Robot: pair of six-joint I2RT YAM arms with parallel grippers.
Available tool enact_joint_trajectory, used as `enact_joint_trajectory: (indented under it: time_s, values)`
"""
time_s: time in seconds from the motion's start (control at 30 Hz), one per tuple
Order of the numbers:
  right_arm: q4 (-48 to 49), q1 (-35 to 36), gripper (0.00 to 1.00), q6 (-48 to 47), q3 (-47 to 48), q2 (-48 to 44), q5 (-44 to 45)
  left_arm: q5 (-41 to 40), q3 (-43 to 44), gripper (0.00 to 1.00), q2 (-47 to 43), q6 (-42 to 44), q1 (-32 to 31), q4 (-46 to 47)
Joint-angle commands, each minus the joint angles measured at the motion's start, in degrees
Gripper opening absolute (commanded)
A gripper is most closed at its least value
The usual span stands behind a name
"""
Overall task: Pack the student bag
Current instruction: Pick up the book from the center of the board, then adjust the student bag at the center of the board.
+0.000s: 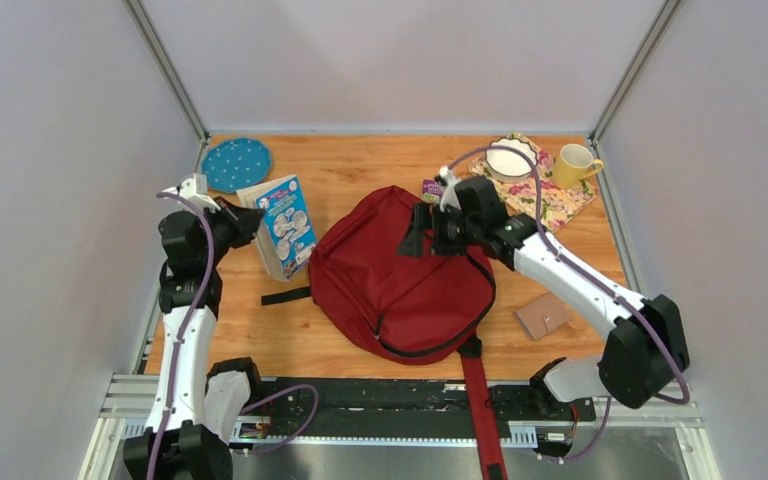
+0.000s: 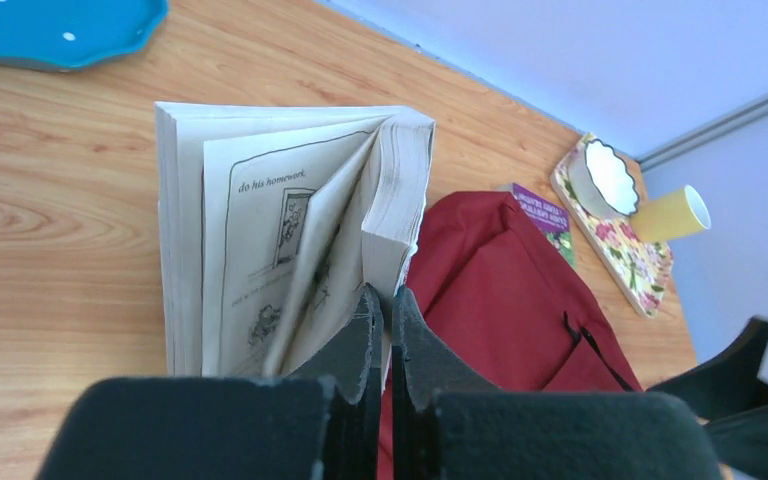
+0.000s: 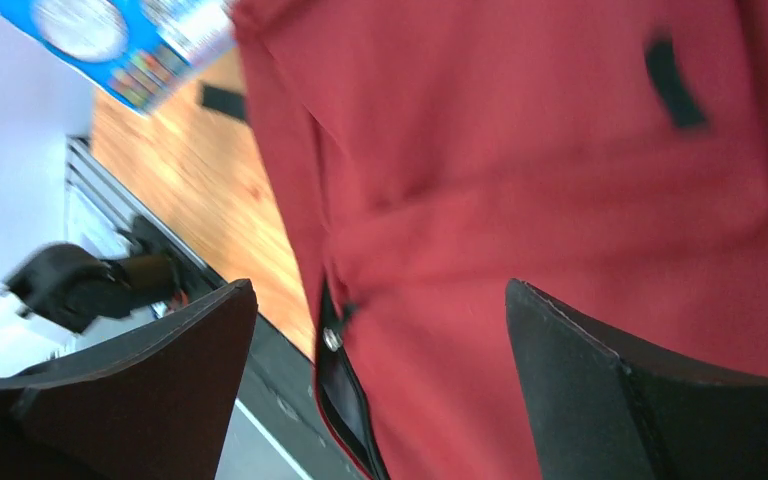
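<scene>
**Wooden table, red bag lying at its middle**

Pale walls are closing in a wooden table (image 1: 360,170) on three sides. The student bag (image 1: 400,275) is lying flat at the middle of the table, its rounded end pointing to the far wall and one long strap (image 1: 480,410) trailing off the near edge.

The right gripper (image 1: 422,235) is hovering over the far part of the bag. Its jaws are standing wide apart with nothing between them. In the wrist view it (image 3: 378,285) is looking down on red fabric and a black zipper (image 3: 332,340).

The left gripper (image 1: 250,222) is reaching in from the left of the bag. It is pinching a book (image 1: 285,225), its jaws pressed tight on the edge. Seen from the wrist (image 2: 384,300), the book's pages (image 2: 260,240) are fanning open just beside the bag.

A floral mat (image 1: 550,195) is lying to the far right of the bag, carrying a white bowl (image 1: 508,158). A blue dotted plate (image 1: 235,165) is sitting far left of the bag, beyond the book. A yellow mug (image 1: 575,165) is standing at the mat's far right end. A small brown pouch (image 1: 543,315) is lying to the right of the bag, apart from it. A purple and green book is peeking out just beyond the bag's far end.
</scene>
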Motion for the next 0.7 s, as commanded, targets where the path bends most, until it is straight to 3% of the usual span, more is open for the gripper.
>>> enact_joint_trajectory:
  time_s: [0.0, 0.13, 0.3, 0.53, 0.67]
  values:
    - [3.0, 1.5, 0.98, 3.0, -12.2, -6.4, 0.9, 4.7, 3.0, 0.0, -3.3, 0.4, 0.2, -0.9]
    - [6.9, 6.7, 0.98, 4.9, -15.4, -1.4, 1.6, 5.9, 5.1, 0.0, -6.4, -0.8, 0.1, -3.5]
    - [7.7, 12.0, 0.98, 8.3, -6.3, 13.9, 6.2, 6.0, 9.5, 0.0, -9.2, -1.9, 0.1, -7.4]
    - [20.9, 17.0, 0.98, 26.0, 4.0, 30.7, 8.4, 8.9, 15.0, 0.0, -10.5, -4.6, 0.1, -10.2]
    - [23.9, 17.2, 0.99, 26.1, 6.0, 29.7, 10.6, 9.6, 16.4, 0.0, -10.6, -5.1, 0.1, -10.9]
